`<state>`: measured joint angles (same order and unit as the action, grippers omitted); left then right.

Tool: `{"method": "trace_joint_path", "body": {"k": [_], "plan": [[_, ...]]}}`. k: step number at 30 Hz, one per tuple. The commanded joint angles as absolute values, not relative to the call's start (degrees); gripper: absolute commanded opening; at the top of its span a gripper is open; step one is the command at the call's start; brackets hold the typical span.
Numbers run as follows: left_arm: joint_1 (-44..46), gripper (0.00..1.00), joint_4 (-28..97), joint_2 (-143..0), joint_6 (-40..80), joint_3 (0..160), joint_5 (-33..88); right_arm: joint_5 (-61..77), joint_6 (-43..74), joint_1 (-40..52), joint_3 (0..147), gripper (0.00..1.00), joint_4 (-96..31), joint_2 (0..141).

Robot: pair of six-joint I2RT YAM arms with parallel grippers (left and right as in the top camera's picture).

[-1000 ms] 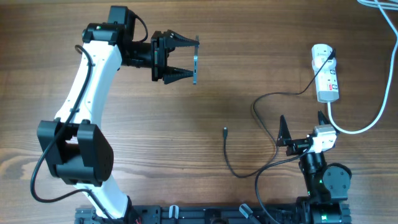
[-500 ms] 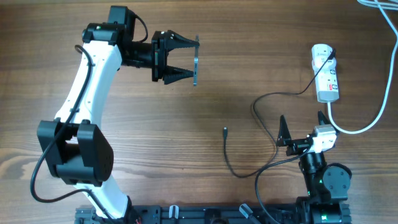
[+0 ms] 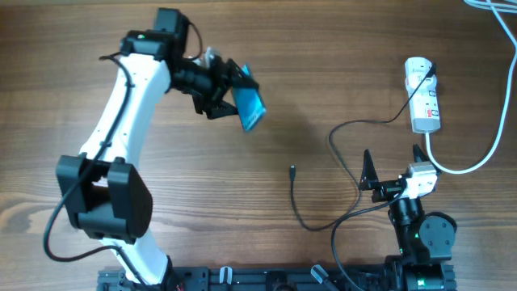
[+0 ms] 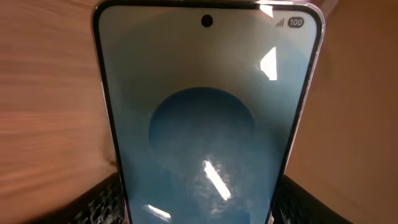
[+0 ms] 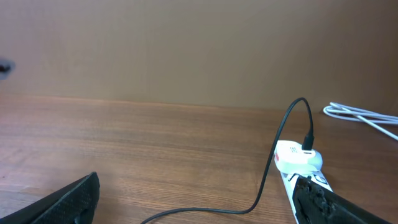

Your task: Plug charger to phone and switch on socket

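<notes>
My left gripper (image 3: 229, 94) is shut on the phone (image 3: 250, 108), held tilted above the table at the upper middle. In the left wrist view the phone (image 4: 208, 118) fills the frame, blue screen facing the camera, my fingers on both its sides. The charger cable (image 3: 355, 125) runs from the socket (image 3: 423, 105) at the right, loops, and ends in a dark connector tip (image 3: 292, 170) lying mid-table. My right gripper (image 3: 393, 168) is open and empty near the front right. In the right wrist view the socket (image 5: 300, 160) and cable (image 5: 273, 168) lie ahead.
A thick white cord (image 3: 485, 158) curves from the socket toward the right edge and back corner, and it also shows in the right wrist view (image 5: 364, 116). The wooden table (image 3: 266, 234) spans all views.
My left gripper has rotated and moved down with the phone, which now shows its blue face instead of its thin edge. The right arm has not moved.
</notes>
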<state>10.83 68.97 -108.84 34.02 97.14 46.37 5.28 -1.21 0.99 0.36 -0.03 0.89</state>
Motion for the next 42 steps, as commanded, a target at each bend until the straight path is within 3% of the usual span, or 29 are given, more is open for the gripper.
{"method": "trace_joint_path", "body": {"k": [1,8,15,30,42], "plan": [[16.08,0.61,67.68,-107.04,30.48,98.59,25.61,4.49,-1.5,1.21,0.32,1.0,0.1,0.43],[24.93,0.6,65.21,-108.66,30.02,98.59,4.78,4.49,-1.48,1.21,0.32,1.0,0.1,0.43],[26.74,0.59,64.18,-112.4,29.98,98.48,3.49,4.49,-1.48,1.21,0.32,1.0,0.1,0.43],[26.89,0.58,64.6,-116.79,28.25,98.48,3.64,4.49,-1.48,1.21,0.32,1.0,0.1,0.43],[25.87,0.55,67.77,-116.66,28.21,98.5,20.14,4.49,-1.48,1.21,0.32,1.0,0.1,0.43]]}}
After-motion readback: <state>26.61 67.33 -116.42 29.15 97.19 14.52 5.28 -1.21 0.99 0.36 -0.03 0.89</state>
